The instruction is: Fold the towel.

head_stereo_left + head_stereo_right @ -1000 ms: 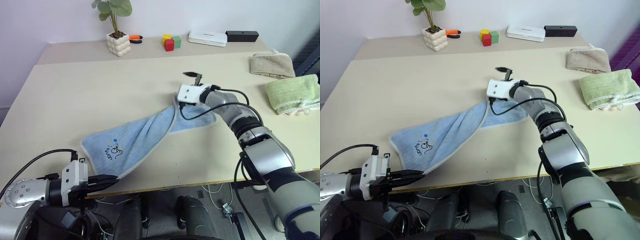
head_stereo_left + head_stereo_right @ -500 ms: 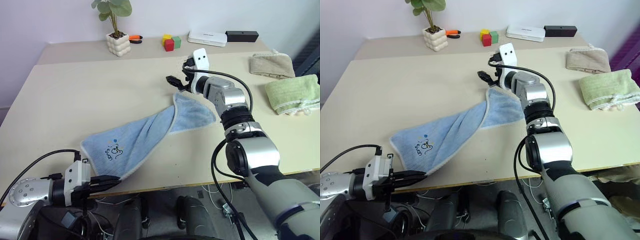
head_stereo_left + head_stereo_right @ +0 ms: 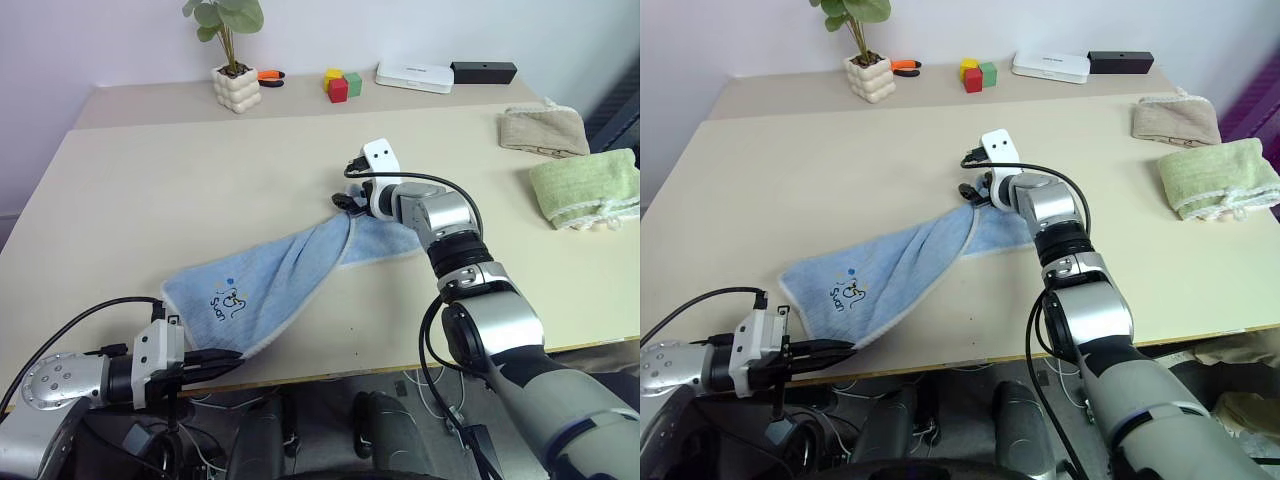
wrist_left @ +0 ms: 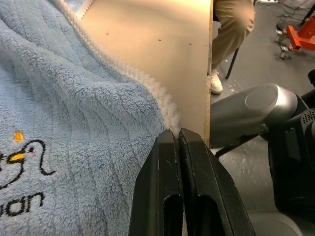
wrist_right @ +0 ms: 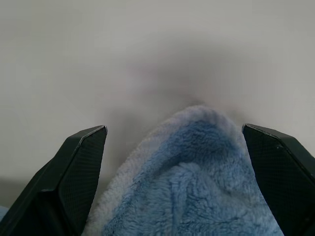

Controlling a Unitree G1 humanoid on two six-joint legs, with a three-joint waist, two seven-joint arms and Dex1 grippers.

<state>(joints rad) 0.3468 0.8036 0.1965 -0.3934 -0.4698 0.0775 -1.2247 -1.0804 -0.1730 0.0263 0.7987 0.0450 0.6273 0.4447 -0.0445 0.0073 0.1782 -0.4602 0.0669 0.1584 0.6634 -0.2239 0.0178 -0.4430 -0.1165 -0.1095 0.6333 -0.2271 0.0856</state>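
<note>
The light blue towel (image 3: 290,270) lies twisted and diagonal on the table, its cartoon print (image 3: 228,300) near the front corner. My left gripper (image 3: 232,360) is at the table's front edge, shut on the pale trim of that near corner (image 4: 170,120). My right gripper (image 3: 345,200) is low at the towel's far corner in the middle of the table. Its jaws are open, and the blue corner (image 5: 192,162) bulges up between the two fingers (image 5: 78,167).
A beige folded towel (image 3: 543,130) and a light green folded towel (image 3: 587,187) lie at the right. A potted plant (image 3: 237,88), coloured blocks (image 3: 340,85), a white box (image 3: 414,76) and a black box (image 3: 484,72) line the back. A person's leg (image 4: 231,24) is beyond the front edge.
My right gripper rolled over, lifted briefly, then dropped down and left onto the towel's far corner, now straddling it. The left gripper kept still, holding its corner.
</note>
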